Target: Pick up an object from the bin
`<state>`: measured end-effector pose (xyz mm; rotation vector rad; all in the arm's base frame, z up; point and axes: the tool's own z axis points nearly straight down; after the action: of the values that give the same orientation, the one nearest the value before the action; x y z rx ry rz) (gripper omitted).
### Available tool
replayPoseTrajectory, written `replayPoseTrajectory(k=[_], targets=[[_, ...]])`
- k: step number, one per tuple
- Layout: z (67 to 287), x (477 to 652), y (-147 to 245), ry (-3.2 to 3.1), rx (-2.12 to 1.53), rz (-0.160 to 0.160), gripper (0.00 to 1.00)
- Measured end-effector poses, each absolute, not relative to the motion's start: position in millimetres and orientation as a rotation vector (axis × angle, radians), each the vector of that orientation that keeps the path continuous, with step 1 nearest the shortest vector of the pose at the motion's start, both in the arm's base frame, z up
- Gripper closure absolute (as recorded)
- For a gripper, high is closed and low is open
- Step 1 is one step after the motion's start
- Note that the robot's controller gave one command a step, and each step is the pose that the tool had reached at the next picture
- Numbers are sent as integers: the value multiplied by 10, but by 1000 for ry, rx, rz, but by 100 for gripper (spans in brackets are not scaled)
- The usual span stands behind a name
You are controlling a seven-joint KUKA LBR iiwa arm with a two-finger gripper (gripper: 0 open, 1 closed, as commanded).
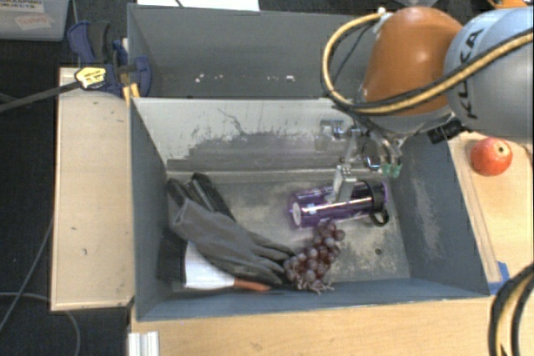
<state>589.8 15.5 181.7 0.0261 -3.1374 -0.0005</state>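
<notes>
One glossy purple bottle (334, 208), black-capped, lies on its side right of the bin's (435, 233) middle, just above dark grapes (315, 261); the gripper (353, 178) hangs over it, grip state impossible to tell

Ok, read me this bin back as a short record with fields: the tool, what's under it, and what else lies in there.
tool: tool, low in the right half of the bin
under it: purple bottle lying on its side, black end to the right
contact: cannot tell
near the bottle: grapes, a dark bunch just in front of it
left side: grey glove spread over a small heap
</notes>
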Motion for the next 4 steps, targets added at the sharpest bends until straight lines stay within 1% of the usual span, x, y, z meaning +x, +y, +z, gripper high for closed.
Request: replayPoseTrajectory(k=[1, 2, 3, 4], targets=[[1857, 5916, 155, -3145, 25, -1, 0], [676, 5683, -181, -3136, 150, -1, 0], [1274, 5708, -78, -3158, 117, -2, 0], [804, 5687, -158, -3141, 138, -2, 0]])
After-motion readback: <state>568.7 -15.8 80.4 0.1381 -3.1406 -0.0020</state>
